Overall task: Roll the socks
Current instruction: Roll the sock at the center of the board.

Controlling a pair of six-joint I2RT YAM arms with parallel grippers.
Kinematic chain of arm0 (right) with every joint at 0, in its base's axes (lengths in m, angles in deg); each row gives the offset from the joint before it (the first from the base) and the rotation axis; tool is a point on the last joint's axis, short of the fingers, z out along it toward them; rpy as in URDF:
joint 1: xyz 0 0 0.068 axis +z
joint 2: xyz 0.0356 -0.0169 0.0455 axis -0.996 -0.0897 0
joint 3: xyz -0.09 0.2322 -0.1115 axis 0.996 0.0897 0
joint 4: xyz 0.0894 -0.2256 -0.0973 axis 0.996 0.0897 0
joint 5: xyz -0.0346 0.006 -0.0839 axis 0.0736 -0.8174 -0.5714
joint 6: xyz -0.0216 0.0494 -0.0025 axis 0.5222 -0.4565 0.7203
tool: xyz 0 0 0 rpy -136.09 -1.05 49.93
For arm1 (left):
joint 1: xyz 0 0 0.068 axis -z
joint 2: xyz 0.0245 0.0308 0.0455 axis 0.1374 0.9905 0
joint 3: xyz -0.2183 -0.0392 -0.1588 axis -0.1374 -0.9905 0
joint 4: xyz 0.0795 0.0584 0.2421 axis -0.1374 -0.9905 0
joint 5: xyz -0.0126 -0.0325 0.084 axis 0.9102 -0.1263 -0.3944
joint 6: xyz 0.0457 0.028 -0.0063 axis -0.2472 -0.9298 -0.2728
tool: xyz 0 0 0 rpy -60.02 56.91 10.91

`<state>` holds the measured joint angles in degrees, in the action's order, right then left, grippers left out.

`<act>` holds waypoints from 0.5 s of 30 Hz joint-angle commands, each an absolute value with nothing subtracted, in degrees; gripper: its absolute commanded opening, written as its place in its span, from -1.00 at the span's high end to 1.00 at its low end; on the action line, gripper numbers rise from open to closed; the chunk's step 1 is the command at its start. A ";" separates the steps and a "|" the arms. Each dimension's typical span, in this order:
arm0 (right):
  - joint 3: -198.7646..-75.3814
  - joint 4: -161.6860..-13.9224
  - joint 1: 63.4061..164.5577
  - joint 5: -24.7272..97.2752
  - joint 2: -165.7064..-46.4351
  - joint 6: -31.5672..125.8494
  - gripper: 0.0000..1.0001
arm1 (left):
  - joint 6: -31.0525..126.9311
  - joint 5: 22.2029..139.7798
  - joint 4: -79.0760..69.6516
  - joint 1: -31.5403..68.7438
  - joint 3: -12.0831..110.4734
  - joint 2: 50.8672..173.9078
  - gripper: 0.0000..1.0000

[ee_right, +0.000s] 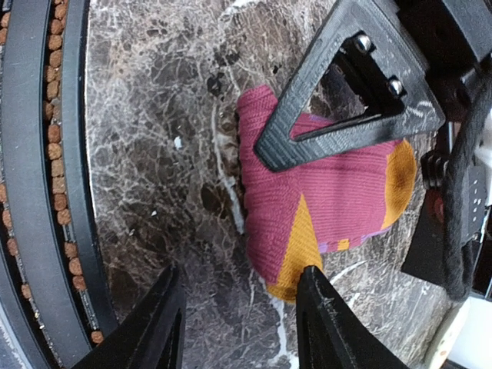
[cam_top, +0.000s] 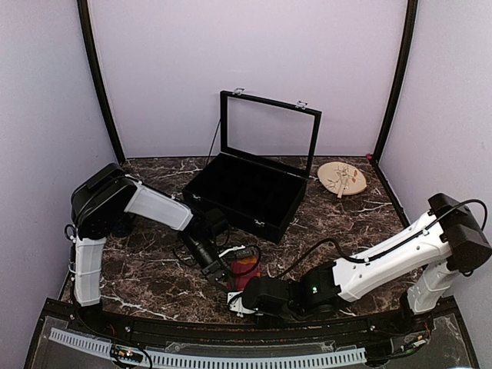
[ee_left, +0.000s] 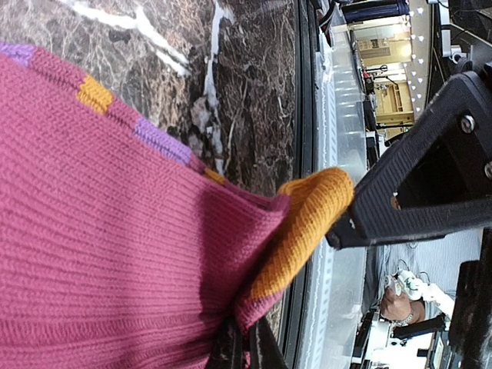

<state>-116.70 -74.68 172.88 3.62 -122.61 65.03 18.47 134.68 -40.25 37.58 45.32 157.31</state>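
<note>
Top: striped sock (cam_top: 246, 269) at 6 o'clock of black case (cam_top: 247, 217), btwn both arms.
L wrist: left gripper (ee_left: 246, 347) pinched shut on sock edge.
R wrist: right gripper (ee_right: 238, 307) spread, empty, sock at 1 o'clock.
Risk: thin pinch could slip, letting the bundle unfold.

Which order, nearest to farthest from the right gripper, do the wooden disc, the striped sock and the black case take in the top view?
Measured from the right gripper:
1. striped sock, just beyond its fingertips, near the table's front edge.
2. black case, mid-table, lid standing open.
3. wooden disc, far back on the right.
</note>
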 commanded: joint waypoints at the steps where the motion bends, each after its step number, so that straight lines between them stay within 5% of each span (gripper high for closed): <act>1: -118.74 -76.54 173.34 1.15 -124.30 67.41 0.07 | 16.51 135.88 -43.39 37.10 46.75 157.76 1.00; 15: -118.90 -78.13 171.34 2.03 -127.71 70.17 0.08 | 15.49 136.18 -45.22 37.10 47.82 158.70 1.00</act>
